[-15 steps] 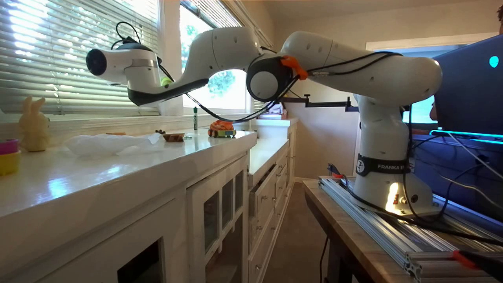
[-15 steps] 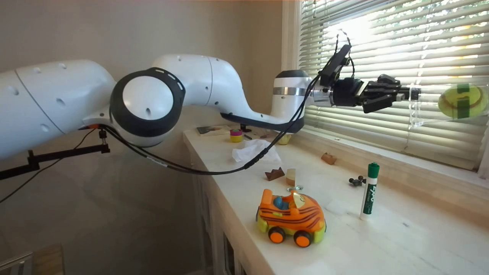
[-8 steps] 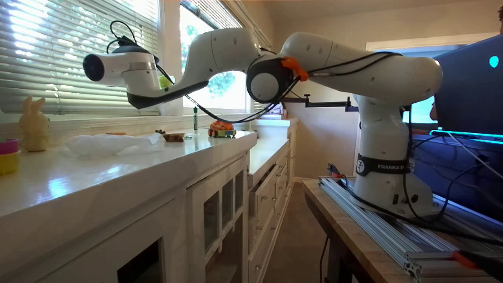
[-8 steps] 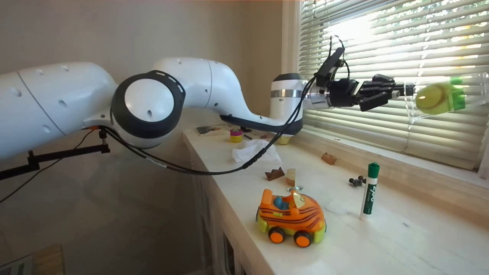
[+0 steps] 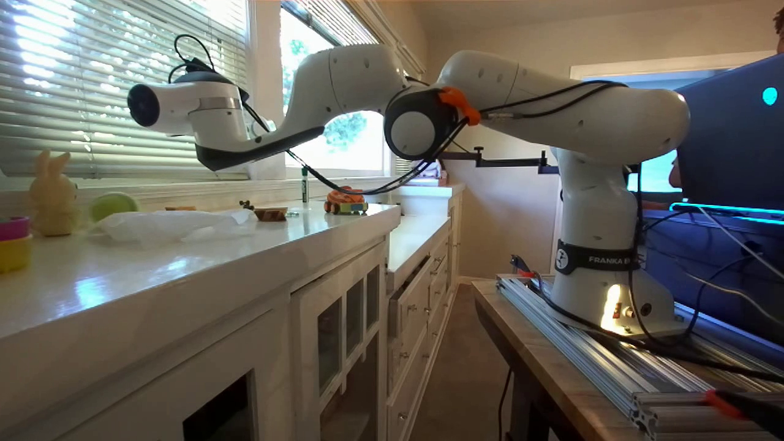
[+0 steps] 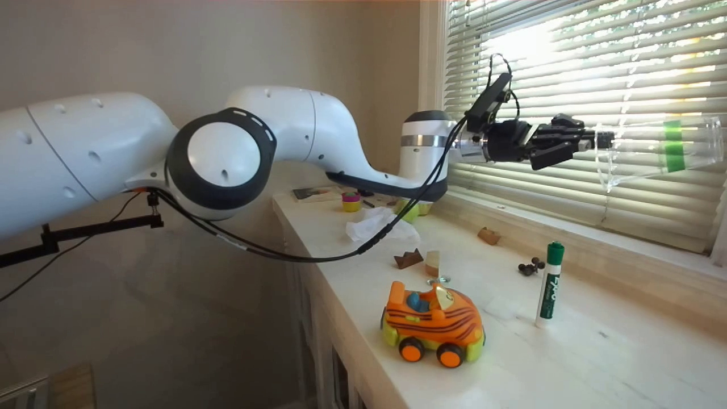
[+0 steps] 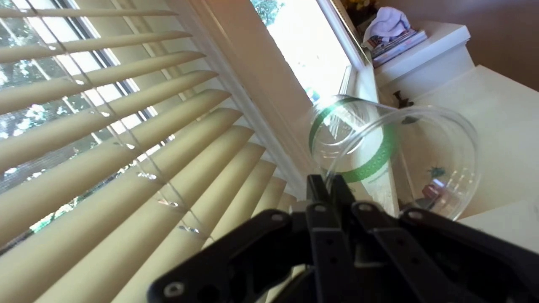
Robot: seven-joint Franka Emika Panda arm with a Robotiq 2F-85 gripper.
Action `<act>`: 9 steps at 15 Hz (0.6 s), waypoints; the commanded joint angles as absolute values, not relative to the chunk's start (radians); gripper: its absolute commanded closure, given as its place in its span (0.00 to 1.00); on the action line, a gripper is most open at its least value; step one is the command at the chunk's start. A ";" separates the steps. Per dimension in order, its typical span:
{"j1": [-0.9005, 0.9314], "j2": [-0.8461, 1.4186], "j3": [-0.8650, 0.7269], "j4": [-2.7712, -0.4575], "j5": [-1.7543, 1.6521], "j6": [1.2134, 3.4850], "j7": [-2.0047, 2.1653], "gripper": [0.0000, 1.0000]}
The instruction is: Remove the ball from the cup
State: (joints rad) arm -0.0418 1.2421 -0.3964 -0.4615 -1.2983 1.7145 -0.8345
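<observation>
The yellow-green ball [image 5: 114, 206] is outside the cup, low over or on the counter between the bunny figure and a crumpled white sheet. In an exterior view the same ball [image 6: 409, 211] shows partly behind the arm's cable. My gripper [image 6: 605, 140] is shut on the rim of the clear cup [image 6: 639, 156], high above the counter. The cup lies nearly level on its side, its wide mouth toward the gripper, with a green band near its base. From the wrist, the gripper's fingertips [image 7: 316, 187] pinch the thin rim, and nothing shows inside the cup.
Window blinds [image 6: 568, 68] stand close behind the cup. On the counter are an orange toy car [image 6: 431, 324], an upright green-capped marker [image 6: 549, 284], the white sheet [image 5: 174, 225], the bunny [image 5: 52, 196], stacked tubs [image 6: 351, 201] and small brown pieces [image 6: 409, 259].
The ball slid along the cup toward its mouth, came out, and is now at the counter by the bunny. My gripper with the cup has moved slightly. A small dark object shifted.
</observation>
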 commanded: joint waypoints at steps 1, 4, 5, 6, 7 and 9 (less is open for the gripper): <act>-0.047 1.225 -0.369 -0.462 -1.289 1.680 -0.821 0.98; -0.051 1.223 -0.362 -0.463 -1.288 1.662 -0.808 0.98; -0.053 1.220 -0.358 -0.463 -1.286 1.658 -0.805 0.98; -0.054 1.217 -0.354 -0.462 -1.283 1.653 -0.801 0.98; -0.056 1.207 -0.347 -0.460 -1.276 1.647 -0.798 0.98; -0.064 1.170 -0.323 -0.464 -1.248 1.637 -0.789 0.98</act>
State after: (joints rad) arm -0.0536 1.2256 -0.3620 -0.4604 -1.2933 1.6597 -0.7975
